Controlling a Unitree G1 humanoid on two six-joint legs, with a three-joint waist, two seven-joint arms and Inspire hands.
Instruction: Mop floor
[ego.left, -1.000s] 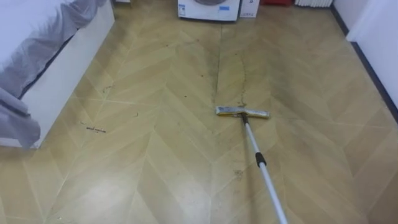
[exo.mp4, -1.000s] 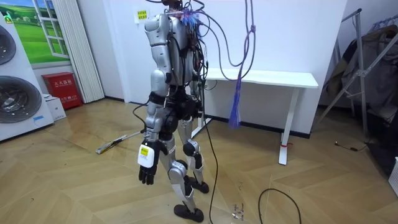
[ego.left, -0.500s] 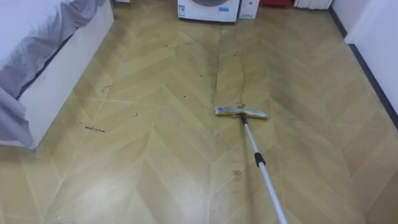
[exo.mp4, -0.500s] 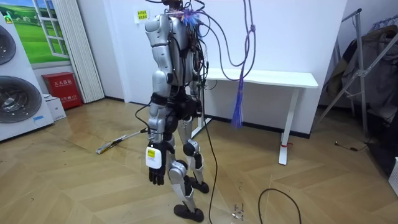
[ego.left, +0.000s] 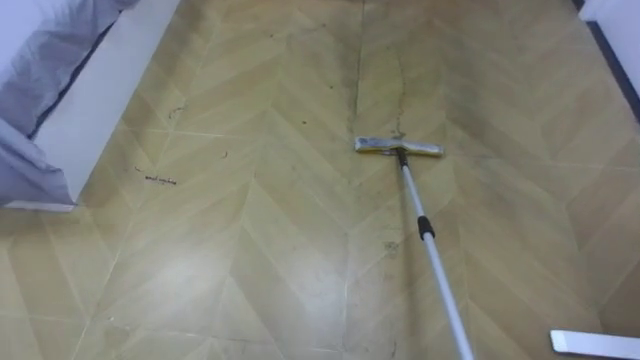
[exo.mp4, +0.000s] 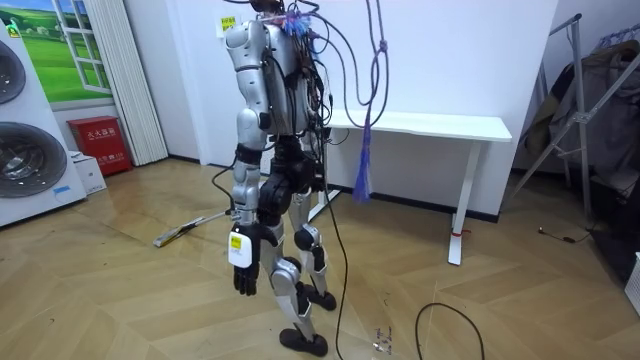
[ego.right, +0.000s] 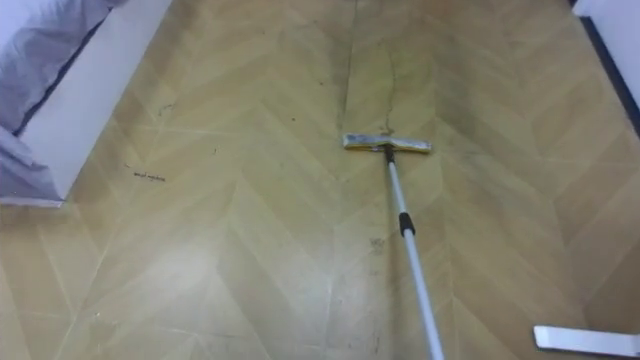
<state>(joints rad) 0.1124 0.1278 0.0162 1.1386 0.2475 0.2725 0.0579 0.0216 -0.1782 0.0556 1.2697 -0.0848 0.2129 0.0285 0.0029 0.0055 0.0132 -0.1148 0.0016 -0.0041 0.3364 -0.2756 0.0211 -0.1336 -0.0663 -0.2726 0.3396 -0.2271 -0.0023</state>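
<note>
Left hand (exo.mp4: 244, 275): hangs at the robot's side in the room view, on the side toward that camera, level with the thigh. Its fingers are slack and point downward; it grips nothing.

Mop (ego.left: 425, 235): on the wooden floor (ego.left: 250, 260), ahead of the robot and apart from the left hand. Its flat head (ego.left: 398, 147) lies crosswise on the boards. The handle runs back from it toward the robot, right of centre, and leaves the eye views at the lower edge.

Clearances: on the left, a bed (ego.left: 110, 95) with a white side panel and a grey sheet (ego.left: 30, 90) hanging over it, with wide bare floor between it and the mop head. On the right, a dark skirting strip (ego.left: 612, 60) at the upper corner and a flat white bar (ego.left: 594, 343) on the floor near the handle's lower run.

Room view only: the robot stands upright, facing that view's left. The mop slants up from the floor to its hip, where the body hides the handle's top, so I cannot tell what holds it. A white table (exo.mp4: 430, 125) stands behind, washing machines (exo.mp4: 25, 150) on the left.
</note>
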